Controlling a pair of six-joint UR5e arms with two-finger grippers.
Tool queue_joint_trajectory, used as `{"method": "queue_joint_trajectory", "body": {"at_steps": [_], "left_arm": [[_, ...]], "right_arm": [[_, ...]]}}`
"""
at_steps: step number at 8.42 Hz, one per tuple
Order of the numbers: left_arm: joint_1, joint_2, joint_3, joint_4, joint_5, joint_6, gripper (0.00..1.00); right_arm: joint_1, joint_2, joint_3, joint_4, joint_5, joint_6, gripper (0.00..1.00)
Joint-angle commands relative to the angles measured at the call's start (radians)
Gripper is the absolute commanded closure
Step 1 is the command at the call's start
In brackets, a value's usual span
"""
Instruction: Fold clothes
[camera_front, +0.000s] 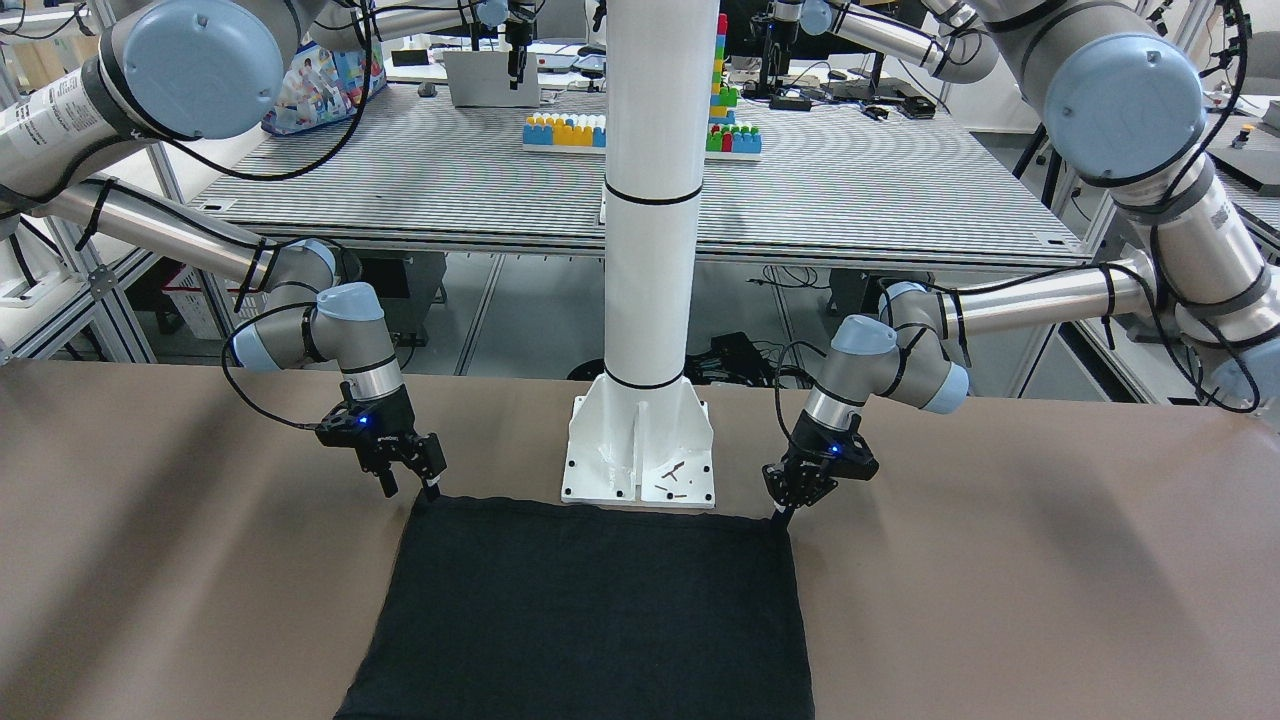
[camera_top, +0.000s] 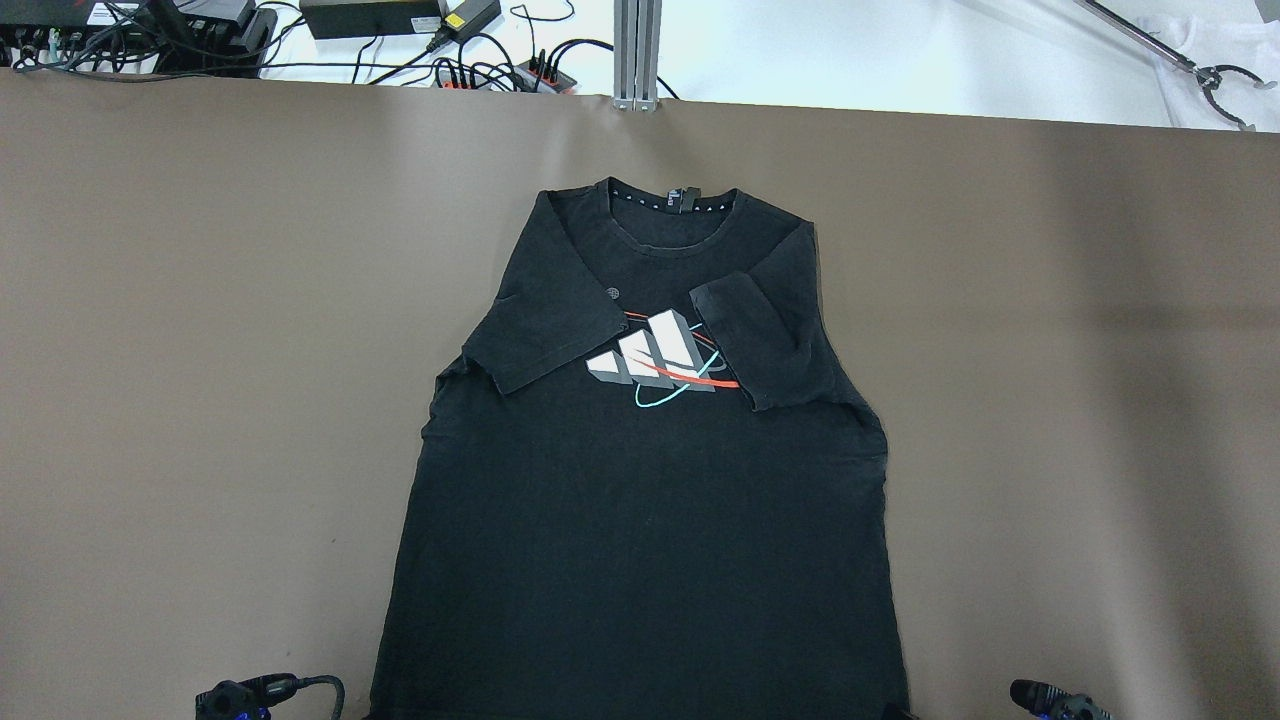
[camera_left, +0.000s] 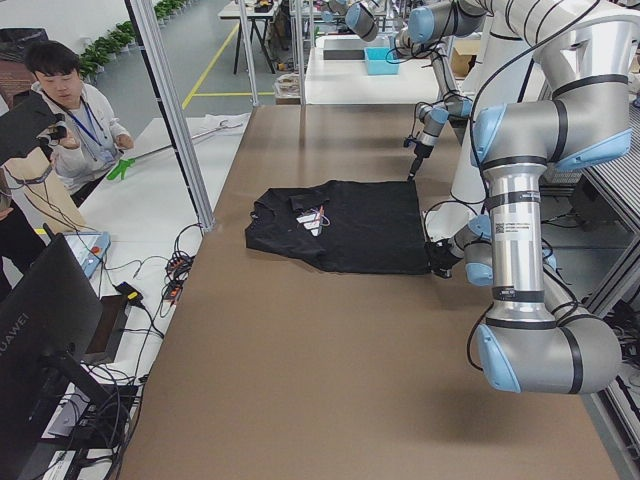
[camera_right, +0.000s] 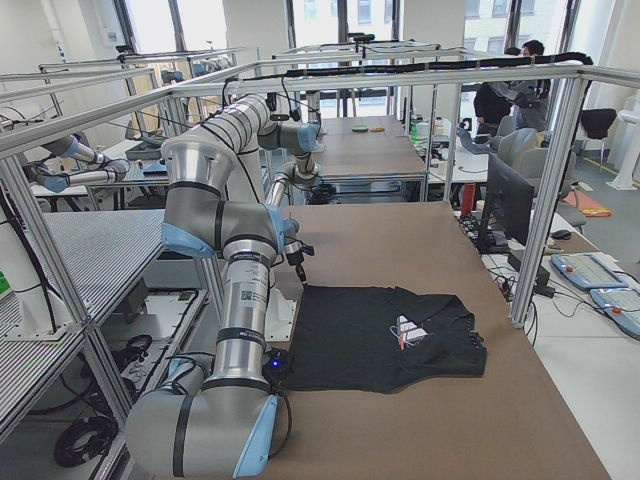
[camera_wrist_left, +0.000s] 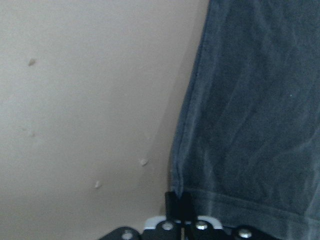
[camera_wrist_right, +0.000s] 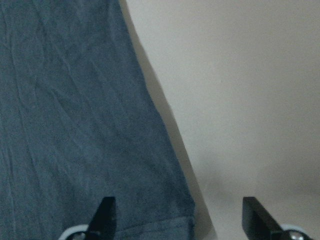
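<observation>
left gripper (camera_front: 783, 514) closed, apparently pinching black T-shirt (camera_top: 640, 520) hem corner | right gripper (camera_front: 411, 493) spread wide, straddling the other hem corner, not holding | T-shirt flat on table (camera_top: 200, 300), sleeves folded in | judged light, limp, drapes: grip both hem corners, lift evenly

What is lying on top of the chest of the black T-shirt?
Both short sleeves are folded inward onto the T-shirt: the sleeve on the robot's left lies beside the printed logo, the other sleeve overlaps its edge. The fabric and print beneath them are hidden.
</observation>
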Motion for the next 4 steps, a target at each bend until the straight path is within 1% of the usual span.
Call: {"method": "queue_joint_trajectory", "body": {"at_steps": [1, 2, 4], "left_arm": [[0.001, -0.001, 0.0, 0.0, 0.0, 0.0, 1.0], [0.001, -0.001, 0.0, 0.0, 0.0, 0.0, 1.0], [0.001, -0.001, 0.0, 0.0, 0.0, 0.0, 1.0]], "right_arm": [[-0.023, 0.004, -0.002, -0.034, -0.023, 0.036, 0.22], [-0.031, 0.009, -0.002, -0.055, -0.039, 0.046, 0.27], [-0.043, 0.014, -0.004, -0.066, -0.049, 0.049, 0.32]]}}
